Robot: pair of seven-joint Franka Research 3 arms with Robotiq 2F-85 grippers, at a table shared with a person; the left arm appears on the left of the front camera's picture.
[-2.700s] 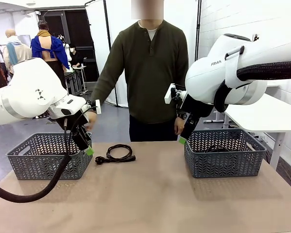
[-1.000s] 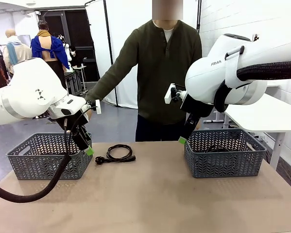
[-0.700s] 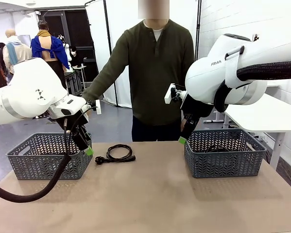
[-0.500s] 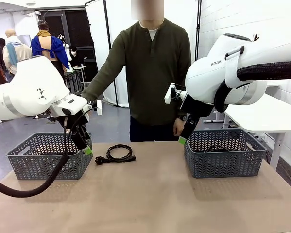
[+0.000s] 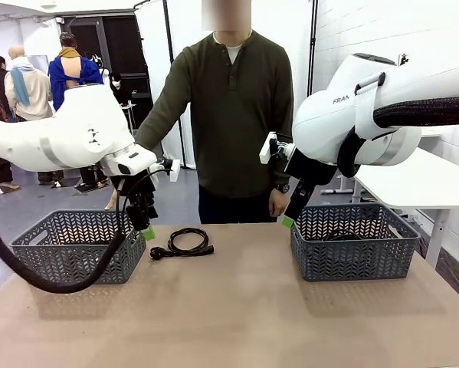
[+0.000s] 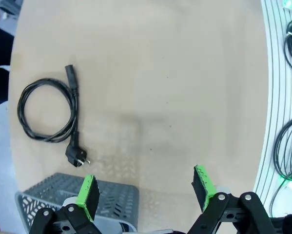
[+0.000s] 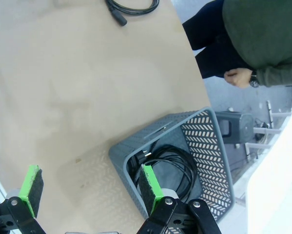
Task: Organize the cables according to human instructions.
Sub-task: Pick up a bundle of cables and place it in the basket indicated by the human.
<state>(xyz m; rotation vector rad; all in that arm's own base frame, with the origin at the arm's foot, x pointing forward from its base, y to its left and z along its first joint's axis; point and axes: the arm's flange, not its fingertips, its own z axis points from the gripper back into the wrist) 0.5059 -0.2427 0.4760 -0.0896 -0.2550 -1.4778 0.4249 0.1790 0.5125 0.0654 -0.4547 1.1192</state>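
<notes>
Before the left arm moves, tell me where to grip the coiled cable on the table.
Grip the coiled cable across its wound loop, probably straight from above: it lies flat, apart from the left basket, and the strands bundle there. The plug sticks out and would likely swing. The left gripper is open.

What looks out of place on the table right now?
One coiled cable lies loose on the table between the two baskets, while other cables already sit in the right basket. Nothing looks damaged.

table [image 5: 237,322]: tan | on it: coiled cable [image 5: 185,243] between left basket [image 5: 72,253], right basket [image 5: 355,249]
</notes>
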